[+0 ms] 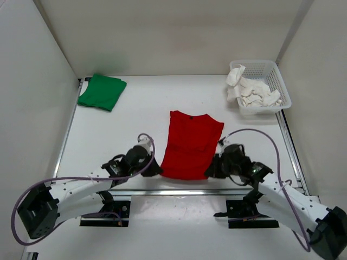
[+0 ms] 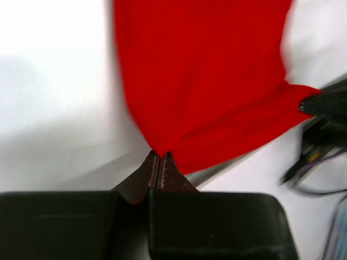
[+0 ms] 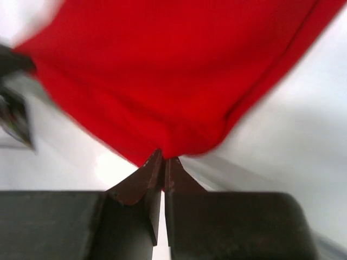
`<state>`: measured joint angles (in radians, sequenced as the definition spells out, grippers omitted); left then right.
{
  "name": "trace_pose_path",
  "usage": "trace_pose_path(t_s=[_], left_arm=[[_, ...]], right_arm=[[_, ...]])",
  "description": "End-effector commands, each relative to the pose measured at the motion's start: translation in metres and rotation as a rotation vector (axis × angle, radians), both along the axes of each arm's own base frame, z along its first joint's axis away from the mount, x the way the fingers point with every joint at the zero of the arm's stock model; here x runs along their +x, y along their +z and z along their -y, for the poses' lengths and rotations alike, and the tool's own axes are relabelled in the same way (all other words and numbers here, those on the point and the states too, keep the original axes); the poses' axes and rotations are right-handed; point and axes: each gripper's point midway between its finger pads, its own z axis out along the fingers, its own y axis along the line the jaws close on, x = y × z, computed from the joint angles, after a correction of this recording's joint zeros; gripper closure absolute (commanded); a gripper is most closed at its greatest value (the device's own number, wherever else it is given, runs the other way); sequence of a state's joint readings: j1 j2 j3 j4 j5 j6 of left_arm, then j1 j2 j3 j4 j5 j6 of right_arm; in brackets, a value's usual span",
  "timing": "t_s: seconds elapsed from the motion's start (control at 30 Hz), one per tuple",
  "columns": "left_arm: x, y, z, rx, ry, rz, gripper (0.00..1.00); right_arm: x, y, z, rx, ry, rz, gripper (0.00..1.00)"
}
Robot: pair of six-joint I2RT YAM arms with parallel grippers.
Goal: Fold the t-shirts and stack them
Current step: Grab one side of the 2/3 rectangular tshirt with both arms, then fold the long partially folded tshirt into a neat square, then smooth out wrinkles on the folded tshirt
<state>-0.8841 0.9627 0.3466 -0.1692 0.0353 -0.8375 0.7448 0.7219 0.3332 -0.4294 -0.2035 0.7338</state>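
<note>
tightly, both end effectors (image 2: 160, 156) (image 3: 163, 160) pinch red t-shirt (image 1: 191, 143)

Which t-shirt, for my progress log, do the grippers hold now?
The red t-shirt, pinched at its near corners by left gripper and right gripper; the green t-shirt lies folded far left, the white t-shirt in the basket.

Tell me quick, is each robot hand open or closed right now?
The left gripper: closed on the red t-shirt, at its near left corner.
The right gripper: closed on the same shirt, at its near right corner.
</note>
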Motion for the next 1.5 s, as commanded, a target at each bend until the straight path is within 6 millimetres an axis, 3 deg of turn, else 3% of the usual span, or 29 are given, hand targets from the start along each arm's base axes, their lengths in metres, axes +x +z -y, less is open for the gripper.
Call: trace_pose_path(t_s=[0.0, 0.07, 0.13, 0.17, 0.27, 0.3, 0.33, 0.37, 0.4, 0.43, 0.5, 0.57, 0.63, 0.67, 0.77, 0.8, 0.87, 0.93, 1.0, 1.03, 1.07, 1.1, 1.13, 1.17, 1.2, 1.27, 1.37, 1.43, 1.47], left_arm=[[0.054, 0.071, 0.009, -0.049, 0.049, 0.123, 1.0], [0.091, 0.106, 0.019, -0.048, 0.066, 0.203, 1.0], [0.127, 0.102, 0.027, -0.013, 0.091, 0.195, 1.0], [0.15, 0.118, 0.028, -0.037, 0.111, 0.222, 1.0], [0.209, 0.098, 0.041, 0.019, 0.148, 0.178, 1.0], [0.229, 0.113, 0.046, 0.0, 0.171, 0.197, 1.0], [0.242, 0.097, 0.048, 0.024, 0.173, 0.16, 1.0], [0.259, 0.093, 0.055, 0.03, 0.181, 0.158, 1.0], [0.274, 0.109, 0.062, 0.007, 0.185, 0.186, 1.0], [0.283, 0.089, 0.059, 0.048, 0.198, 0.16, 1.0], [0.31, 0.099, 0.067, 0.03, 0.229, 0.182, 0.98], [0.326, 0.078, 0.071, 0.017, 0.248, 0.143, 0.98], [0.342, 0.078, 0.072, -0.006, 0.272, 0.154, 0.96], [0.349, 0.072, 0.069, -0.006, 0.297, 0.148, 0.95], [0.366, 0.071, 0.068, -0.038, 0.318, 0.156, 0.77], [0.369, 0.069, 0.067, -0.041, 0.326, 0.152, 0.72], [0.37, 0.071, 0.057, -0.07, 0.337, 0.151, 0.45], [0.366, 0.092, 0.051, -0.112, 0.345, 0.192, 0.4], [0.353, 0.1, 0.049, -0.116, 0.322, 0.221, 0.43], [0.344, 0.114, 0.054, -0.132, 0.306, 0.248, 0.44], [0.33, 0.105, 0.059, -0.113, 0.27, 0.245, 0.46], [0.31, 0.109, 0.075, -0.111, 0.218, 0.267, 0.45], [0.301, 0.12, 0.088, -0.12, 0.194, 0.309, 0.45], [0.289, 0.106, 0.09, -0.086, 0.168, 0.309, 0.45], [0.278, 0.092, 0.093, -0.061, 0.156, 0.302, 0.46], [0.271, 0.062, 0.095, -0.037, 0.143, 0.256, 0.48], [0.262, 0.006, 0.082, 0.015, 0.14, 0.133, 0.53], [0.239, -0.021, 0.074, 0.015, 0.12, 0.056, 0.55], [0.235, -0.023, 0.073, -0.006, 0.125, 0.062, 0.56]], right_arm=[[0.07, 0.052, 0.019, 0.034, -0.079, 0.171, 1.0], [0.099, 0.061, 0.031, 0.053, -0.109, 0.167, 1.0], [0.126, 0.066, 0.042, 0.035, -0.146, 0.197, 1.0], [0.141, 0.065, 0.047, 0.014, -0.17, 0.189, 1.0], [0.181, 0.077, 0.048, 0.016, -0.197, 0.209, 1.0], [0.195, 0.076, 0.05, 0.007, -0.209, 0.217, 1.0], [0.212, 0.086, 0.054, 0.023, -0.239, 0.247, 0.99], [0.218, 0.072, 0.056, 0.015, -0.248, 0.2, 1.0], [0.231, 0.07, 0.057, 0.013, -0.261, 0.189, 1.0], [0.243, 0.073, 0.064, 0.012, -0.285, 0.204, 1.0], [0.262, 0.06, 0.069, -0.015, -0.309, 0.181, 0.99], [0.284, 0.062, 0.078, -0.027, -0.335, 0.192, 1.0], [0.296, 0.048, 0.085, -0.045, -0.349, 0.156, 1.0], [0.306, 0.055, 0.088, -0.052, -0.352, 0.183, 1.0], [0.321, 0.041, 0.096, -0.06, -0.382, 0.158, 0.94], [0.326, 0.042, 0.098, -0.051, -0.39, 0.162, 0.9], [0.331, 0.048, 0.094, -0.031, -0.379, 0.184, 0.71], [0.334, 0.059, 0.093, -0.022, -0.383, 0.221, 0.59], [0.327, 0.08, 0.086, -0.032, -0.365, 0.271, 0.51], [0.319, 0.073, 0.083, -0.043, -0.362, 0.257, 0.51], [0.314, 0.084, 0.079, -0.045, -0.361, 0.283, 0.51], [0.307, 0.091, 0.073, -0.043, -0.358, 0.32, 0.58], [0.295, 0.08, 0.063, -0.057, -0.327, 0.308, 0.67], [0.288, 0.084, 0.057, -0.052, -0.324, 0.317, 0.81], [0.275, 0.073, 0.045, -0.053, -0.278, 0.3, 0.91], [0.262, 0.061, 0.026, -0.038, -0.225, 0.28, 1.0], [0.243, 0.033, 0.011, -0.069, -0.176, 0.218, 1.0], [0.228, 0.014, 0.006, -0.063, -0.152, 0.186, 1.0], [0.222, 0.005, 0.005, -0.069, -0.151, 0.171, 1.0]])
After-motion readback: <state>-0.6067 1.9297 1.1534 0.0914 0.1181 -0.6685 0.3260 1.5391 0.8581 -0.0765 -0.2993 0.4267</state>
